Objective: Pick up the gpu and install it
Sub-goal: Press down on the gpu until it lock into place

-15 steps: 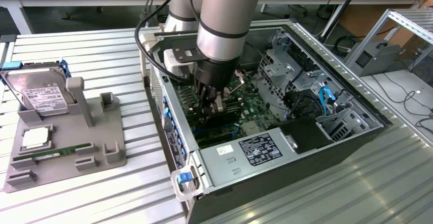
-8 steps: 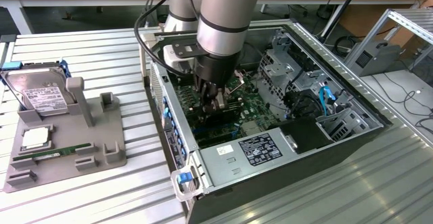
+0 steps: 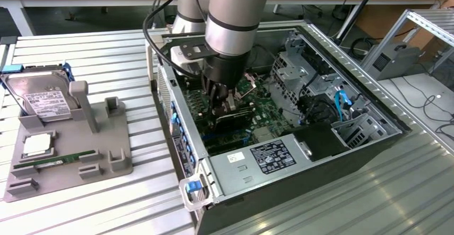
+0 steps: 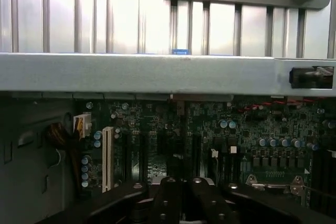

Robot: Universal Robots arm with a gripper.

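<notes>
Reaching down into the open grey computer case point(image 3: 298, 166), the black gripper point(image 3: 228, 103) is clamped on the thin dark gpu card point(image 3: 237, 114), standing on edge against the green motherboard point(image 3: 266, 110)

A slatted metal table point(image 3: 106, 49) carries an open computer case point(image 3: 284, 192) and a grey holder tray point(image 3: 71, 160).

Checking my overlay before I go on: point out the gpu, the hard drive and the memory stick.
gpu point(image 3: 234, 114): exterior view, dark top edge below the fingers, inside the case.
hard drive point(image 3: 44, 98): exterior view, white label.
memory stick point(image 3: 60, 159): exterior view, middle of the green strip on the grey holder.
</notes>
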